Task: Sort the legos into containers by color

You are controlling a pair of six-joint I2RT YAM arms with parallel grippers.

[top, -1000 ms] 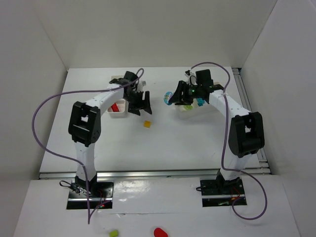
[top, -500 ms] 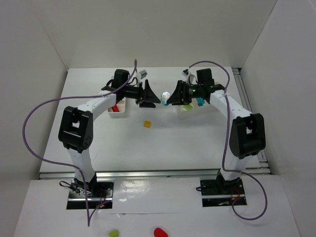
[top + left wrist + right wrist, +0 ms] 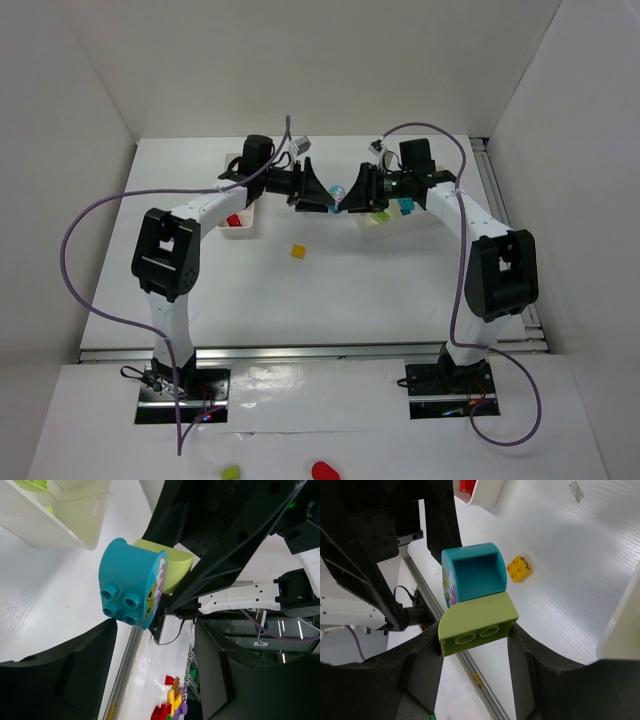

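Teal brick [image 3: 131, 587], lime brick [image 3: 477, 622], yellow brick [image 3: 519, 568]: smooth moulded plastic, soft sheen; teal one carries printed face. White tray [image 3: 55, 527]: thin semi-glossy plastic. Table [image 3: 580, 560]: white, finely ribbed, faint gloss. Left gripper [image 3: 155, 625] fingers [image 3: 65, 675]: matt black plastic. Arm shells [image 3: 172, 320]: glossy white.
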